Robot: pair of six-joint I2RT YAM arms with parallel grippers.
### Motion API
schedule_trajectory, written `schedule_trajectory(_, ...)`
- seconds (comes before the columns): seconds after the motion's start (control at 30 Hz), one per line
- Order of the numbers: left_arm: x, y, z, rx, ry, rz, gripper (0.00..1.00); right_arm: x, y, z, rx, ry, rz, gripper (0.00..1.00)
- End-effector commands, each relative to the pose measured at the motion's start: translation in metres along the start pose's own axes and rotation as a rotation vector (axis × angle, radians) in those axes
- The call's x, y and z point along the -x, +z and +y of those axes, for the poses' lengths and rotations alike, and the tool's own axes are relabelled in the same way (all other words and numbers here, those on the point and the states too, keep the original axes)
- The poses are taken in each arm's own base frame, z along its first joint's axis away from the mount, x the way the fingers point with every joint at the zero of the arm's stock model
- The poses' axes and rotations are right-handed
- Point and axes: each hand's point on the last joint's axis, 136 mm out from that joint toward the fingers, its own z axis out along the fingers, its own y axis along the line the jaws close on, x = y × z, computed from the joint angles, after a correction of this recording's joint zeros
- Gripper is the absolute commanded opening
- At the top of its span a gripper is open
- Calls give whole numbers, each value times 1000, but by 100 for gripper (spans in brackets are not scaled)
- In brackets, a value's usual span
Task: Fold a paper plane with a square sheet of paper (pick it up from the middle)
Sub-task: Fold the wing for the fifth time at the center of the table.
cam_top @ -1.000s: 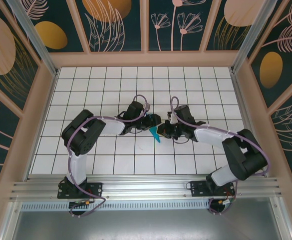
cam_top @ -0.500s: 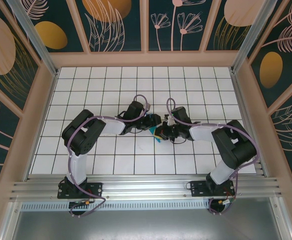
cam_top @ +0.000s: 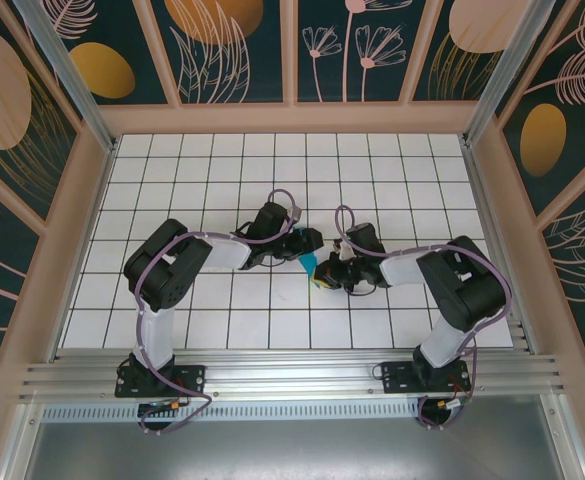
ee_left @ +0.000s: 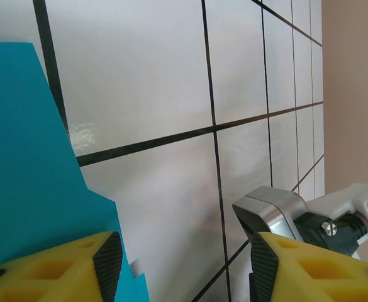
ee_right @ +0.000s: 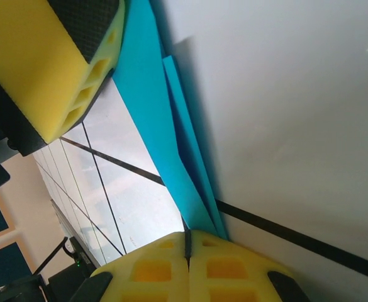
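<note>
Two jaws: my left gripper (ee_left: 184, 258) gapes empty; right gripper (ee_right: 187, 246) pinches paper (ee_right: 149, 107).
Paper: matte teal, folded.
Table (cam_top: 372, 170): glossy white grid.

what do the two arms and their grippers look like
The left arm and right arm have black joints, white link shells and looped lilac cables. Their fingers are yellow with cut-out pockets and black textured pads.
</note>
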Motion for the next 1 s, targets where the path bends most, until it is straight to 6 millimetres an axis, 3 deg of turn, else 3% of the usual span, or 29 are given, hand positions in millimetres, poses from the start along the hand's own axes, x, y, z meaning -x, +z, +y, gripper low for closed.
schedule_trajectory(0.0,-18,7,48,142,-35,50,59,-21,4,-42,-83,113,53,1)
schedule_trajectory(0.1,-18,6,49,147,-36,49,60,-23,0,-52,-121,126,48,1)
schedule_trajectory(0.27,-18,6,51,159,-35,46,59,-23,-7,-42,-116,95,49,1)
schedule_trajectory(0.33,-18,6,53,165,-38,45,59,-29,-6,-47,-130,105,72,1)
schedule_trajectory(0.5,-19,7,54,165,-41,49,59,-43,-3,-95,-300,168,99,0)
schedule_trajectory(0.6,-19,6,53,165,-41,49,59,-47,-4,-109,-379,167,99,0)
schedule_trajectory(0.7,-20,5,54,170,-40,52,59,-46,-6,-100,-375,137,100,0)
schedule_trajectory(0.87,-20,5,54,170,-40,51,59,-28,-11,-50,-262,52,67,0)
schedule_trajectory(0.97,-20,6,55,172,-44,54,59,-18,-15,-33,-252,26,46,0)
